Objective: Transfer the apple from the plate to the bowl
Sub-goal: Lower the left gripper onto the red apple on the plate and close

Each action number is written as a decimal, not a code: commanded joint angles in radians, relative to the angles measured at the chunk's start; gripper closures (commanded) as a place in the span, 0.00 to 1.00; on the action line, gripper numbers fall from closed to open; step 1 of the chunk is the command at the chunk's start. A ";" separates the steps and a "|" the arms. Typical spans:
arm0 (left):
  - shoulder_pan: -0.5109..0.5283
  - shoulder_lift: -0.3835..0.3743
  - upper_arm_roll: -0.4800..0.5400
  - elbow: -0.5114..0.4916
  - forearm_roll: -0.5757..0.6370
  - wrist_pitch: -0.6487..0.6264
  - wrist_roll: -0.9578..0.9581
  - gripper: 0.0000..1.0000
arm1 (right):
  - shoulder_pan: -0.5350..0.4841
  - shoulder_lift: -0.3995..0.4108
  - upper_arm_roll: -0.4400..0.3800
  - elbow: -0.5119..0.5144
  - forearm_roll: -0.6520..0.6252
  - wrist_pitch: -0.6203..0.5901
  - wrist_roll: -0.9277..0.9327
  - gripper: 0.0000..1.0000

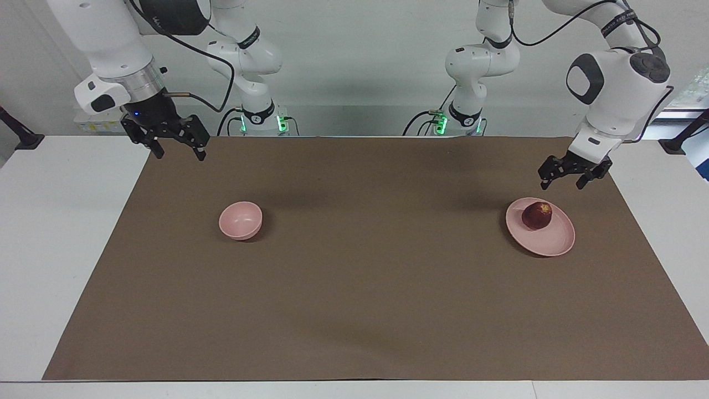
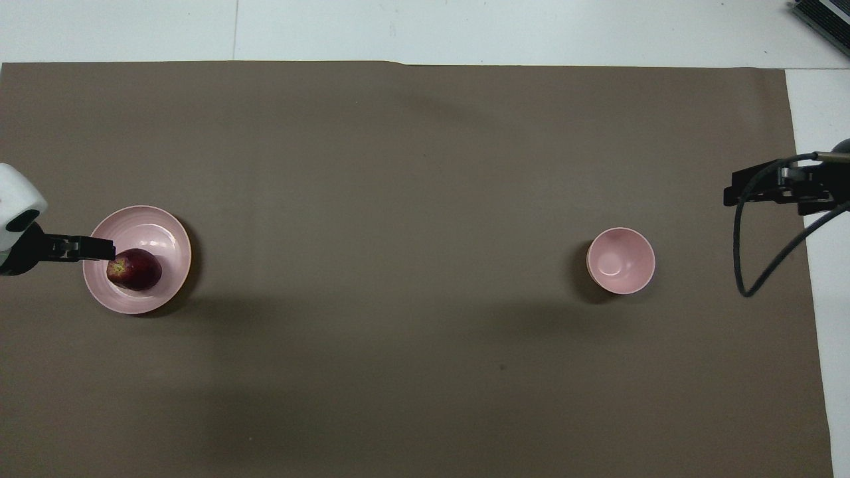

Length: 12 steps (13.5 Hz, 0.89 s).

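At the right of the facing view, the apple (image 1: 537,215) sits on the pink plate (image 1: 554,241), toward the plate's upper edge, yellowish patch up. Just above the plate in that frame hangs the left gripper (image 1: 561,179), its fingers spread wide and holding nothing, clear of the apple; in the overhead view it reaches in from the left edge over the plate's rim. Left of center rests the small pink bowl (image 1: 240,220), well apart from the plate on the brown mat (image 1: 354,288). At the upper left, the right gripper (image 1: 179,152) waits over the mat's corner, fingers also wide and empty.
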 commanded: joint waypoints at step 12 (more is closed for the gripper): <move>0.041 0.105 -0.007 -0.207 -0.008 0.346 0.013 0.00 | -0.002 -0.008 0.000 -0.013 -0.007 0.011 -0.024 0.00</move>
